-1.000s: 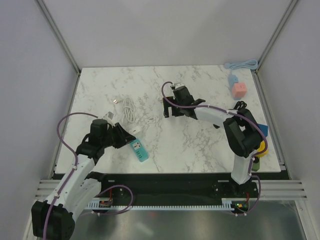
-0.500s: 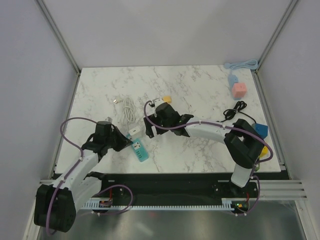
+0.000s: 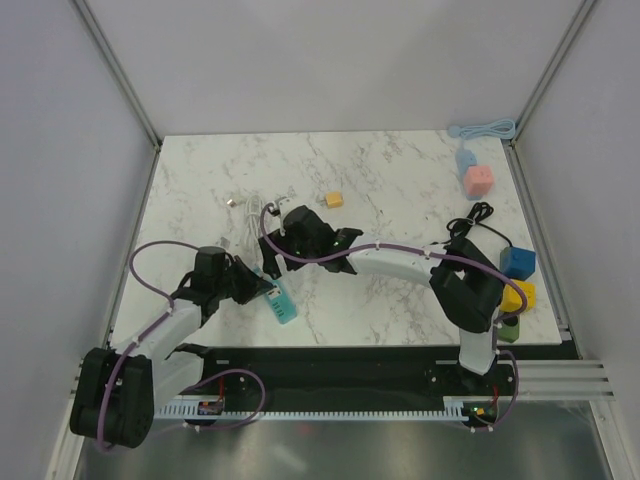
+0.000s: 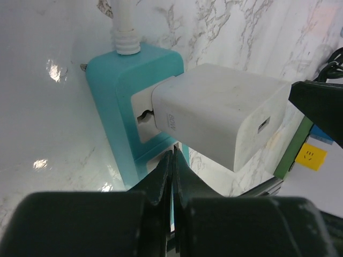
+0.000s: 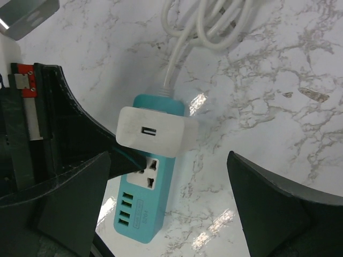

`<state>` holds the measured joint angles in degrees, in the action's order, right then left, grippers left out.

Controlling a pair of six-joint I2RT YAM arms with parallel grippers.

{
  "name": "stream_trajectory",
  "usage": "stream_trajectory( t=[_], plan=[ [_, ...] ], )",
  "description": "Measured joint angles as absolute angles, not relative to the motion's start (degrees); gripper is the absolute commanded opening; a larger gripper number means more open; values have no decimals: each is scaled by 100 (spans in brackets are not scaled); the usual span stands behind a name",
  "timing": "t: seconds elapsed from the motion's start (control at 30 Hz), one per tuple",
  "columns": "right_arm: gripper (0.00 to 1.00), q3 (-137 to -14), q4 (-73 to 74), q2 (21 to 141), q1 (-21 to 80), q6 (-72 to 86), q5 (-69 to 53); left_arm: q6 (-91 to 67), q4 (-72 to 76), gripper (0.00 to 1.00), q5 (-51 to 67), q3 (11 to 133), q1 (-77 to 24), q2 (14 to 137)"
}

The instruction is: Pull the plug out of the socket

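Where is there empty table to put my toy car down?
Bare marble lies at the far edge behind the orange cube, and in front between the power strip and the right arm. It's crowded around the strip and by the coloured blocks at the right edge.

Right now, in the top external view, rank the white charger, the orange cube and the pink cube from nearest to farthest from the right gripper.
Measured from the right gripper:
1. white charger, right at its open fingers, left of centre.
2. orange cube, a little farther back and to the right.
3. pink cube, near the table's far right corner.
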<state>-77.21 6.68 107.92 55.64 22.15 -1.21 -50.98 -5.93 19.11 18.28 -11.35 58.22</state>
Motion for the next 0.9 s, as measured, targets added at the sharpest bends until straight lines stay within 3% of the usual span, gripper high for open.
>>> stream_trajectory(
  t=[0.53, 0.9],
  plan=[
    [97, -8674, 1168, 11526, 5907, 2071, 436, -5310, -502, 2, 1894, 1647, -1133, 5621],
    [89, -8844, 1363, 11738, 6066, 2003, 1035, -5441, -561, 2, 1859, 1697, -1133, 5701]
  ],
)
